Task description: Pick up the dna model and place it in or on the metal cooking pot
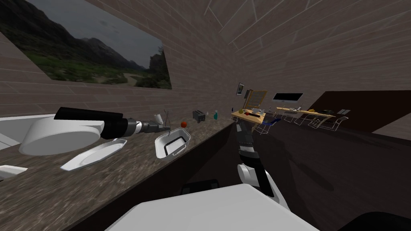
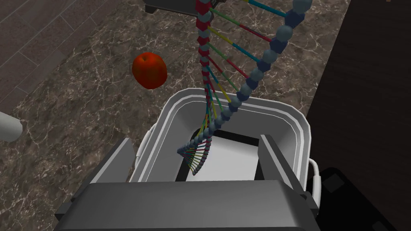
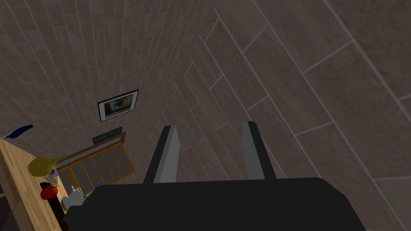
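Note:
The DNA model (image 2: 241, 94), a twisted ladder of blue and red beads with coloured rungs, stands with its lower end inside the pale grey pot (image 2: 281, 110) and leans out past the far rim. My left gripper (image 2: 198, 160) hovers over the pot's near side, open, with its fingers (image 2: 120, 156) wide apart and clear of the model. In the head view the left gripper (image 1: 165, 128) reaches over the pot (image 1: 176, 150) on the stone counter, and the model (image 1: 168, 119) shows as a thin stalk. My right gripper (image 3: 210, 126) is open and holds nothing.
A red apple (image 2: 149, 70) lies on the counter just beyond the pot. A white plate (image 1: 96, 154) sits near the left arm, and a toaster (image 1: 198, 115) stands farther along. The counter's front edge (image 1: 200, 146) drops away beside the pot. My right arm (image 1: 245, 146) is raised off the counter's front.

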`<state>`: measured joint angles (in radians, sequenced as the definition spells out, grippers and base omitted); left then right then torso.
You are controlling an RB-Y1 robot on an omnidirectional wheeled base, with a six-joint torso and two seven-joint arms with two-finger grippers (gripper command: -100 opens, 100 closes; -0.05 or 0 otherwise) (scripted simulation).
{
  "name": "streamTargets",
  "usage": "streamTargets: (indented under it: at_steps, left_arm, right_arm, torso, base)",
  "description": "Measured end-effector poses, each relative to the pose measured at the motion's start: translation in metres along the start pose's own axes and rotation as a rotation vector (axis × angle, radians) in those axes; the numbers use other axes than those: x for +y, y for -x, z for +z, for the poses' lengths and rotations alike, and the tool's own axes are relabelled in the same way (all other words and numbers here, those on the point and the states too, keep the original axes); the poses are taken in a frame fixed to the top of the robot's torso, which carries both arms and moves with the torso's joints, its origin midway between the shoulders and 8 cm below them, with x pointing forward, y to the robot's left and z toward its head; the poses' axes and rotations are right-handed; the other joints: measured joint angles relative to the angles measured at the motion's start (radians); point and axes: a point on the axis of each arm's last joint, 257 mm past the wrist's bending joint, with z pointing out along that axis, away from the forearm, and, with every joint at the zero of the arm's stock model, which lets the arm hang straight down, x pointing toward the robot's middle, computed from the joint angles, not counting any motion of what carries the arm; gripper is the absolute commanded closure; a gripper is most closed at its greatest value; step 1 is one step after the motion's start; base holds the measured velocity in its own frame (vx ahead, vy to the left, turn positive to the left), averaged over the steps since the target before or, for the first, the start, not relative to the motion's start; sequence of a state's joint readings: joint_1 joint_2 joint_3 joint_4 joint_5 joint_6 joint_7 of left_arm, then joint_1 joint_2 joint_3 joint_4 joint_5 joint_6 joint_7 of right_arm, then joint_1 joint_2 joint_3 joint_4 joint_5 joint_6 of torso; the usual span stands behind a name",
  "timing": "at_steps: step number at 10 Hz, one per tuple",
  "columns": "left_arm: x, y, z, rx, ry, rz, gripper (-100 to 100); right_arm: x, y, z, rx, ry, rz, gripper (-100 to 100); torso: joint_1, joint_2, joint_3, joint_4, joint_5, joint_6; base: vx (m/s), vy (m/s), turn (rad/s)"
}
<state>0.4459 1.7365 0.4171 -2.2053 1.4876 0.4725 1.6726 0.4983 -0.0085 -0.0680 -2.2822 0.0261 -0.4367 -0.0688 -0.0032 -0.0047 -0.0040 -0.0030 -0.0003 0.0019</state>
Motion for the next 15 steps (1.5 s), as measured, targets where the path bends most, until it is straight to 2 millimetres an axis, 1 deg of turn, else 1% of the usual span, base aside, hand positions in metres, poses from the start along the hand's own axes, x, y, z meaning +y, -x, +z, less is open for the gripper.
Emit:
streamTargets:
  at_steps: [2,3,4,5,7,9,10,13,15]
  left_arm:
    - [0.000,0.000,0.000,0.000,0.000,0.000,-100]
    - [0.000,0.000,0.000,0.000,0.000,0.000,0]
    - [0.000,0.000,0.000,0.000,0.000,0.000,-100]
    - [-0.008,0.000,-0.001,-0.003,-0.013,-0.009,-100]
    - [-0.032,-0.002,-0.005,-0.013,-0.057,-0.036,-100]
    - [-0.046,-0.008,-0.006,-0.022,-0.086,-0.046,-100]
    - [-0.057,-0.011,-0.007,-0.023,-0.108,-0.062,-100]
    - [-0.094,-0.020,-0.020,-0.033,-0.177,-0.109,-100]
    - [-0.114,-0.026,-0.026,-0.034,-0.223,-0.138,-100]
  right_arm:
    - [0.000,0.000,0.000,0.000,0.000,0.000,0]
    - [0.000,0.000,0.000,0.000,0.000,0.000,0]
    - [0.000,0.000,0.000,0.000,0.000,0.000,0]
    - [0.000,0.000,0.000,0.000,0.000,0.000,0]
    - [0.000,0.000,0.000,0.000,0.000,0.000,0]
    - [0.000,0.000,0.000,0.000,0.000,0.000,0]
    - [0.000,0.000,0.000,0.000,0.000,0.000,0]
    - [0.000,0.000,0.000,0.000,0.000,0.000,0]
    - [0.000,0.000,0.000,0.000,0.000,0.000,0]
  torso:
    - [0.000,0.002,0.001,0.000,0.000,0.000]
    - [0.000,0.002,0.001,0.001,0.000,0.000]
    - [0.001,0.002,0.001,0.001,0.000,0.000]
    - [0.001,0.005,0.003,0.001,0.000,0.001]
    - [0.003,0.012,0.007,0.003,0.001,0.000]
    - [0.003,0.009,0.005,0.002,0.001,0.000]
    - [0.003,0.010,0.006,0.002,0.001,0.001]
    - [0.003,0.012,0.007,0.003,0.001,0.000]
    - [0.002,0.012,0.007,0.003,0.000,0.000]
  base:
    - [0.000,0.000,0.000]
    - [0.000,0.000,0.000]
    - [-0.057,0.013,-0.206]
    - [-0.131,0.021,-0.309]
    - [-0.140,0.044,-0.187]
    - [-0.104,0.040,-0.241]
    - [-0.156,0.018,-0.326]
    - [-0.158,0.026,-0.266]
    - [-0.133,-0.007,-0.193]
